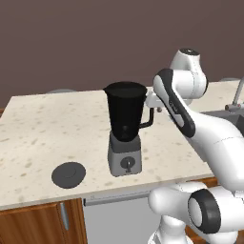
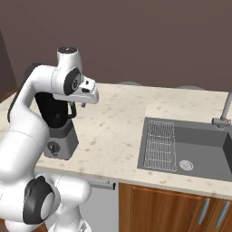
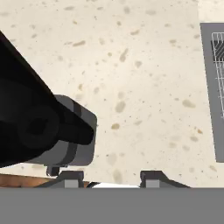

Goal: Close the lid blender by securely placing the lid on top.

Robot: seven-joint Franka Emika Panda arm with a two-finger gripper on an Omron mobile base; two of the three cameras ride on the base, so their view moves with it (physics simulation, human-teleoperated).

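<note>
The blender (image 1: 125,128) stands upright near the counter's front edge, a black tapered jar with an uncovered mouth on a grey base with a round knob. The lid (image 1: 69,174), a flat dark grey disc, lies on the counter to the blender's front left, apart from it. My gripper (image 2: 78,108) hangs above the counter just to the right of the jar's handle, pointing down. It is open with nothing between its fingertips (image 3: 70,177). The hand view looks down on the blender (image 3: 65,135) at its left side.
A sunken grey sink (image 2: 195,145) with a wire rack (image 2: 161,145) and a faucet (image 2: 224,113) sits right of the blender. Speckled counter (image 2: 118,122) lies between them. A brown wall stands behind, and wooden cabinet fronts run below the front edge.
</note>
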